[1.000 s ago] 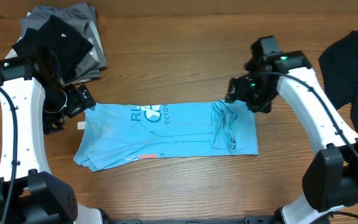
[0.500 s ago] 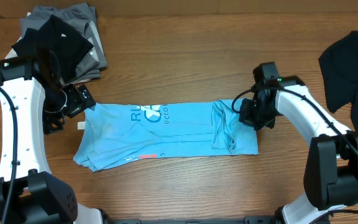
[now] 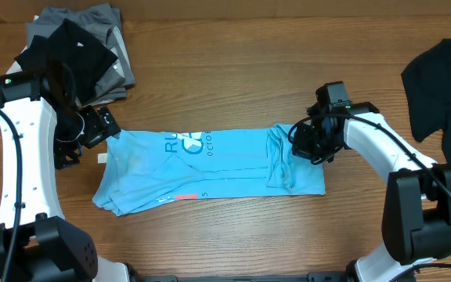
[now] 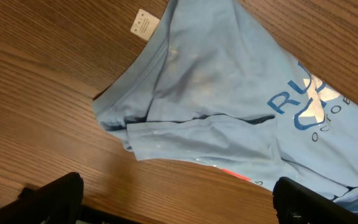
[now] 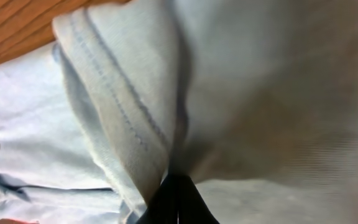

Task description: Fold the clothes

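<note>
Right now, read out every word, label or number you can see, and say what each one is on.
"RU": large dark letters on the light blue T-shirt, followed by a white emblem.
"OCTO": smaller letters beneath; the rest unclear.
The white tag at the collar: print too small to read.
The orange patch near the hem: lettering too blurred to read.

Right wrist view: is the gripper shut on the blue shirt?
Yes: the right gripper is shut, the blue shirt puckering into its tips.
</note>
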